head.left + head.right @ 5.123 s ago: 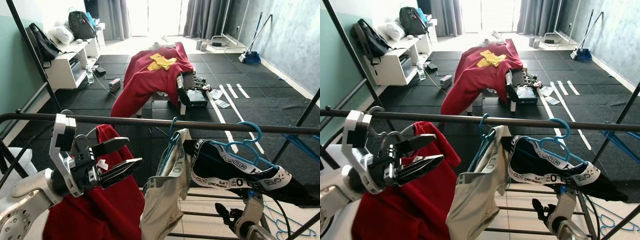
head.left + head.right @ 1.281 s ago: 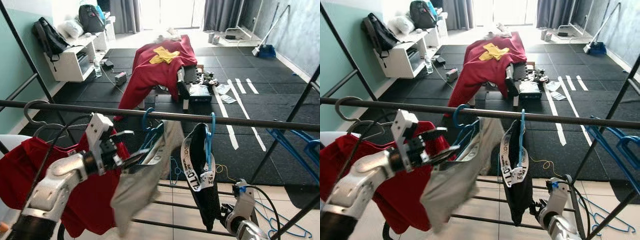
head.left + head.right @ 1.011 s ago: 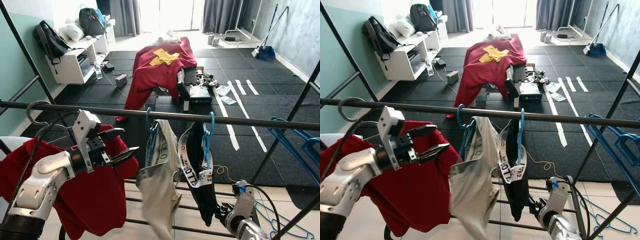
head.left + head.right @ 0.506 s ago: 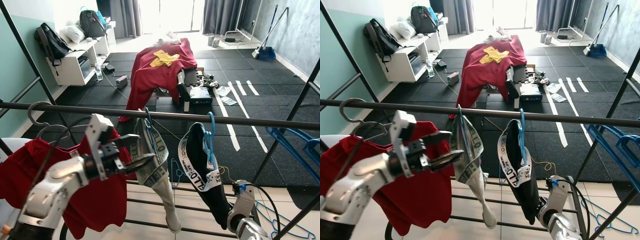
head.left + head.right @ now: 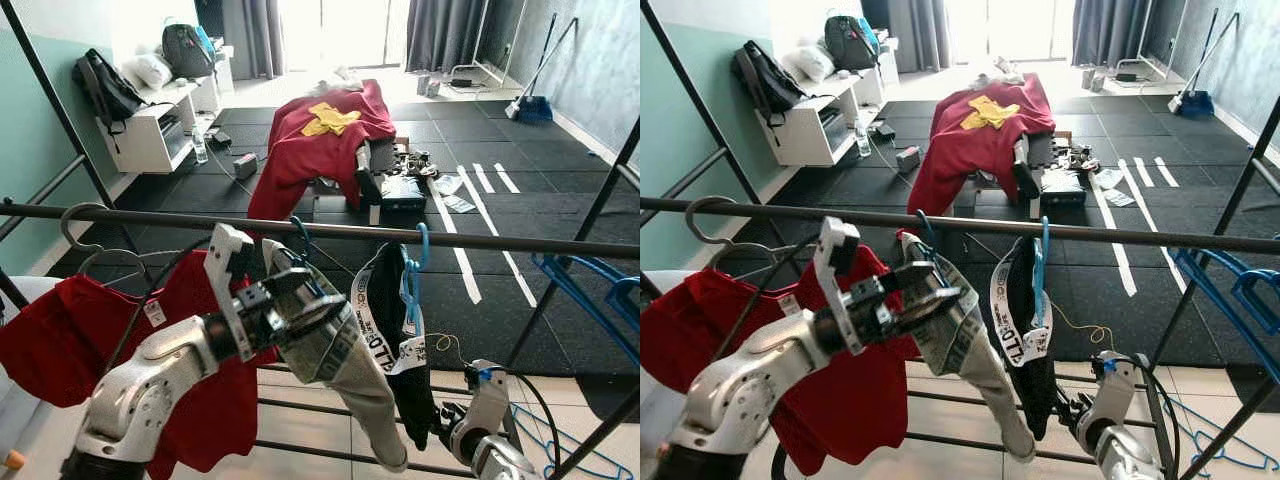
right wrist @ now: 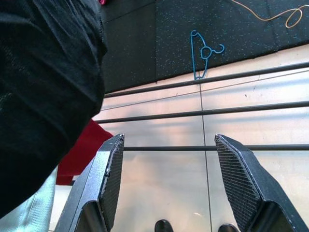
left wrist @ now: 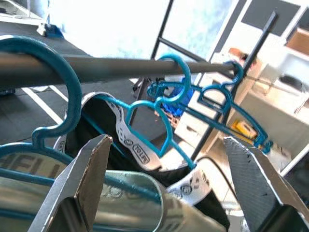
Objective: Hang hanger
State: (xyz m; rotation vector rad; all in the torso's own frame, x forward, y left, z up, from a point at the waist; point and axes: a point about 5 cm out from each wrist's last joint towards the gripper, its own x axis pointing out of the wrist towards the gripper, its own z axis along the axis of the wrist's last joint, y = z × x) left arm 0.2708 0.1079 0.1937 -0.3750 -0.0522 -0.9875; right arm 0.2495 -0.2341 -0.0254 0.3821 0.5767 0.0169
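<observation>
A dark rail (image 5: 480,240) runs across in front of me. A teal hanger (image 5: 302,232) with a grey garment (image 5: 360,380) is hooked over it, its hook (image 7: 58,67) resting on the bar. My left gripper (image 5: 318,295) is open at the garment's shoulder, with both fingers (image 7: 91,169) on the near side of the cloth. Beside it, a black garment (image 5: 385,300) hangs on a blue hanger (image 5: 418,250). A red garment (image 5: 60,340) hangs at the left on a grey hanger (image 5: 70,222). Low under the rail, my right gripper (image 6: 169,137) is open and holds nothing.
More blue hangers (image 5: 600,290) hang at the rail's right end. Lower rack bars (image 6: 193,147) cross above the tiled floor, where a blue hanger (image 6: 202,58) lies. Beyond the rail are a bench under red cloth (image 5: 310,150) and a white shelf (image 5: 150,135).
My left gripper has moved right onto the grey garment's shoulder. The grey garment has swung right, against the black one. The right arm has stayed low.
</observation>
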